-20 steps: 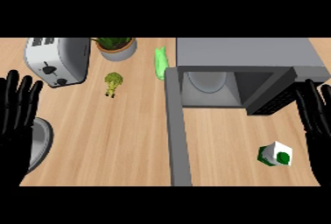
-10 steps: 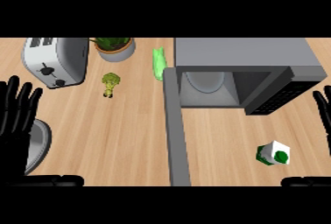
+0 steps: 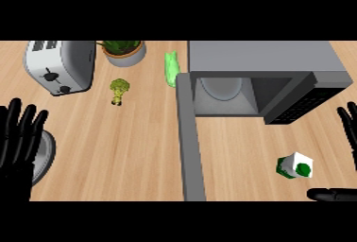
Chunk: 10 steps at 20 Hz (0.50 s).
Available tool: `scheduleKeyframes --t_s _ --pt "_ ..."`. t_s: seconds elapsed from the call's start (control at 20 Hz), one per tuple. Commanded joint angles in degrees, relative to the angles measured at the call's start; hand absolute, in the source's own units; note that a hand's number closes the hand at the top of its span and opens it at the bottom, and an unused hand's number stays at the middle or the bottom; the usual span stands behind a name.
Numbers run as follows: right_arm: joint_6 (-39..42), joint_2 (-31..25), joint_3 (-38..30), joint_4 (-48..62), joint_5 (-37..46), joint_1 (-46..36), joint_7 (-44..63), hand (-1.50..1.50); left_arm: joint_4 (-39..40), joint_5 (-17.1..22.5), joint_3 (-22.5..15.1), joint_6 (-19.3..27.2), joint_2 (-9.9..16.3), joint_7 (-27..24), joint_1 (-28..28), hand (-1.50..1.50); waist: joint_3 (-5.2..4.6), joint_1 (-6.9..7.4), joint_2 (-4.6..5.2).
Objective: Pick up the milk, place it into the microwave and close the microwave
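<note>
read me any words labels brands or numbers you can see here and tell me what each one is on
No text can be read anywhere.
Milk carton: green and white patches with a dark green round mark, no letters legible.
Microwave: its dark control panel shows only tiny marks, too small to read.
Toaster: dark knobs, no label visible.

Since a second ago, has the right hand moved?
Yes. The right hand has dropped toward the view's lower edge, away from the microwave.

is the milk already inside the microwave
No, the milk sits on the counter in front of the open microwave, to the right of its door.
</note>
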Motion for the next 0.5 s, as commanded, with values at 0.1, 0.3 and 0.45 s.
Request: scheduleKeyframes --t_s 0.1,0.3,0.45 --pt "2.46 -0.73 -2.90 5.82 0.26 0.76 -3.13 -1.50 -3.46 -2.12 -3.78 -1.43 -1.88 -2.25 6.68 -1.50 -0.01 0.11 -0.01" --pt "4.21 1.04 -2.38 11.63 4.96 5.87 -11.48 -1.50 -2.85 0.89 -1.52 -3.33 -1.43 -5.07 8.97 -1.50 -0.01 0.03 -0.01" --pt "3.11 1.49 -2.17 17.61 8.22 3.51 -15.35 -1.50 -8.38 -1.67 -5.18 -4.09 -2.13 -4.33 14.34 -1.50 0.01 0.34 -0.03"
